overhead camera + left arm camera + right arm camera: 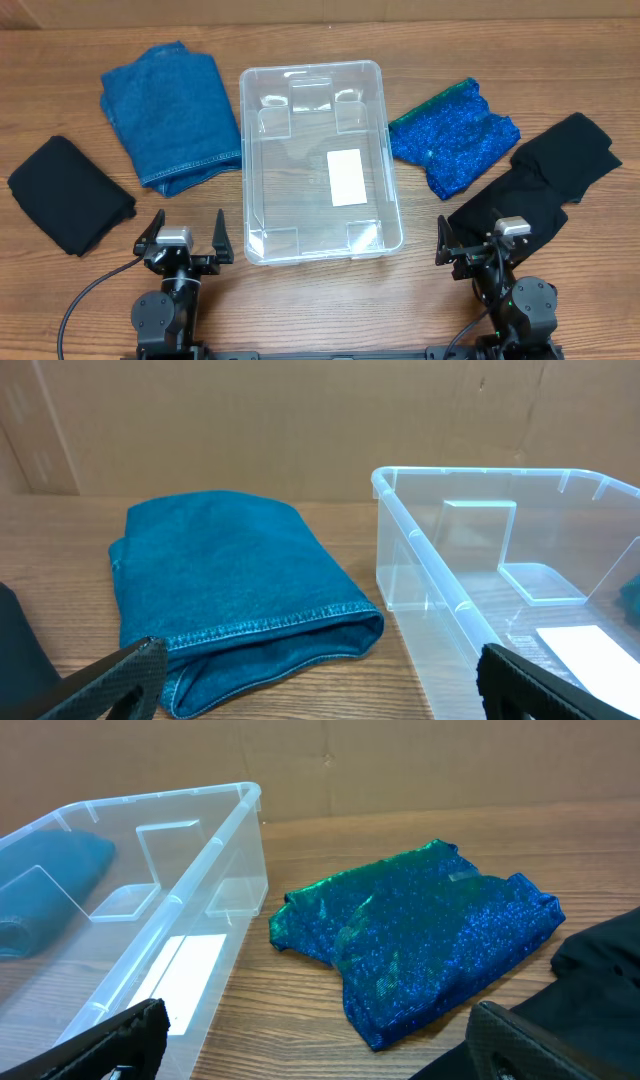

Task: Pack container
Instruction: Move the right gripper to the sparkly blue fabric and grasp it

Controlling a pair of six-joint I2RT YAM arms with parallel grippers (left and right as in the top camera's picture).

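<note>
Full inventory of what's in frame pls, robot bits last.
container: 1, clear, table centre, empty
white label: 1, white, container bottom
denim cloth: 1, blue, folded, left of container
black cloth: 1, black, far left
sparkly cloth: 1, blue-green, right of container
black garment: 1, black, far right
table: 1, brown wood
left gripper: 1, black, open, near edge
right gripper: 1, black, open, near edge

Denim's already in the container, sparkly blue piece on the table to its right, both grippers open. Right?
No. The denim is not in the container, which is empty; it lies folded on the table to the container's left, as the overhead view shows. The sparkly blue piece is on the table to its right, and the left gripper and right gripper are open.
</note>
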